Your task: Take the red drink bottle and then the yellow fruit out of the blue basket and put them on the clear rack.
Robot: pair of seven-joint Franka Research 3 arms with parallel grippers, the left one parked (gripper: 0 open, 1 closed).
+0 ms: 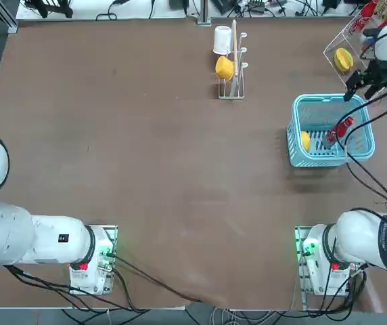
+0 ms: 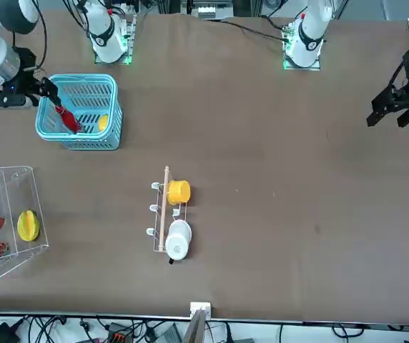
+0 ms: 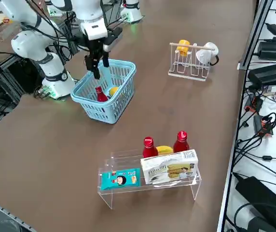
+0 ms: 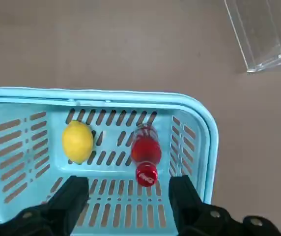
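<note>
right gripper (image 4: 126,196): jaws spread, nothing held, above blue basket (image 4: 199,123) | red drink bottle (image 4: 144,150): upright, probably light, slick; best gripped at its body.

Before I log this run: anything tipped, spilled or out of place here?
Nothing stands out. The red drink bottle and yellow fruit sit in the blue basket, apart; the open right gripper hovers above them.

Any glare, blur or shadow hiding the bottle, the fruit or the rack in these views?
Right wrist view: red drink bottle and yellow fruit sharp, no glare; open right gripper has dark, softer fingers. Top view: clear rack cut by the picture's edge, with reflections. Front view: blue basket evenly lit, faint shadow. Right side view: rack walls readable, no strong glare.
</note>
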